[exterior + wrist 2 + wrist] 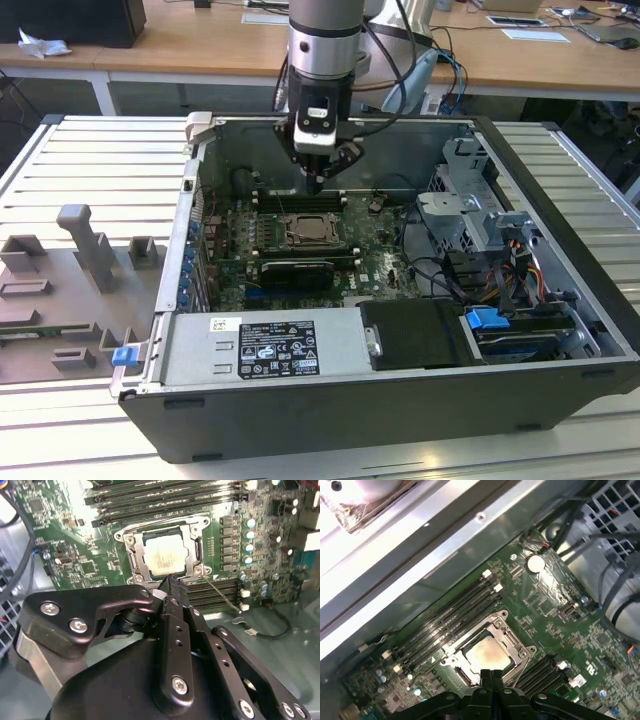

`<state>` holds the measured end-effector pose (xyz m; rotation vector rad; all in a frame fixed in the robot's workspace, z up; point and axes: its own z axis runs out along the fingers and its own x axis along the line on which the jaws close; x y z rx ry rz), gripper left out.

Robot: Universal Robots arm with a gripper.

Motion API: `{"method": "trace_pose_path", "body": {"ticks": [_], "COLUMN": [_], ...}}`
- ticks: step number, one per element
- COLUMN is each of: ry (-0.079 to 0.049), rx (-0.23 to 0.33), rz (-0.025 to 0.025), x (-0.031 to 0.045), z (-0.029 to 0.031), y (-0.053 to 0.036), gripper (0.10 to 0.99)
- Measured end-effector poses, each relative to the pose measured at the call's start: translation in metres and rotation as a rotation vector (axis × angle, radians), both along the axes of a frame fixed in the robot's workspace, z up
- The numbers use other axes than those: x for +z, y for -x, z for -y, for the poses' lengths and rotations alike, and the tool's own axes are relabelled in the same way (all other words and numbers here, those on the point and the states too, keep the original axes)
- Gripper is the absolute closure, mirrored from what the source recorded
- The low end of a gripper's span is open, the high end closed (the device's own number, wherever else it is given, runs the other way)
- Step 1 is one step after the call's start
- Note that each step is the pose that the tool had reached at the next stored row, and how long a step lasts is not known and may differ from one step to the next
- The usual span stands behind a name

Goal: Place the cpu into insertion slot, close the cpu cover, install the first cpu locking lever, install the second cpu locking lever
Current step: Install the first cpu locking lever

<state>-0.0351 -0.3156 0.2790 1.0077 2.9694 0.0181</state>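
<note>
Pincer poised over the cpu
We see the pincer closed and empty; in the exterior view the cpu lies mid-frame, just below its tip. In the second wrist view the cover frames it.

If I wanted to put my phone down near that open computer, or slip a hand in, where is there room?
The slatted table is bare beyond the grey fixture blocks on the exterior view's left, and right of the case. Inside, it is crowded: the gripper hangs over the insertion slot, and cables tangle beside the drive cage.
</note>
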Motion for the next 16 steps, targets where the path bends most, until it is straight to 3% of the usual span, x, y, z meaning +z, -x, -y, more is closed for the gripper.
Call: {"method": "trace_pose_path", "body": {"ticks": [2, 5, 13, 16], "ry": [0.0, 0.0, 0.0, 0.0], "rx": [0.044, 0.166, 0.325, 0.424], "rz": [0.0, 0.0, 0.0, 0.0], "x": [0.0, -0.0004, -0.0009, -0.001], "z": [0.0, 0.0, 0.0, 0.0], "y": [0.0, 0.0, 0.0, 0.0], "gripper": [0.98, 0.98, 0.98, 0.98]}}
